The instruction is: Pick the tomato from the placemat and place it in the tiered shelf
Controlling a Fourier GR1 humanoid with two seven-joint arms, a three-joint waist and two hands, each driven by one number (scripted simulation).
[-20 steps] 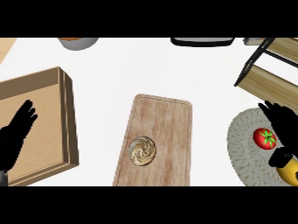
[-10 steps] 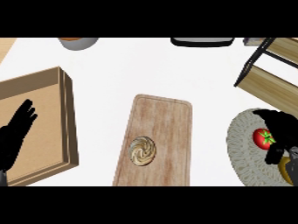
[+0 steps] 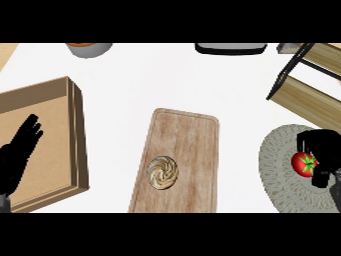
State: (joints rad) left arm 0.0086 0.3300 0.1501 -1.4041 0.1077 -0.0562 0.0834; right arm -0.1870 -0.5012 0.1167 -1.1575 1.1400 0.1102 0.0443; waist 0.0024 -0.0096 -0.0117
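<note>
Right hand (image 3: 329,156) curled round tomato (image 3: 303,163) (stem upward)

tomato (image 3: 303,164) on placemat (image 3: 287,175), surface's right, under my right hand (image 3: 328,155) | shelf (image 3: 317,80) behind placemat, far right | board (image 3: 179,160) centre, pastry (image 3: 163,172) on it | tray (image 3: 33,135) left, my left hand (image 3: 10,160) over it | bowl (image 3: 89,48) far left | pan (image 3: 230,48) far centre

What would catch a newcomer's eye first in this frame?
The red tomato on the round grey placemat at the right, with the right hand curled round it. Next, the long wooden cutting board at centre carrying a swirled pastry.
</note>
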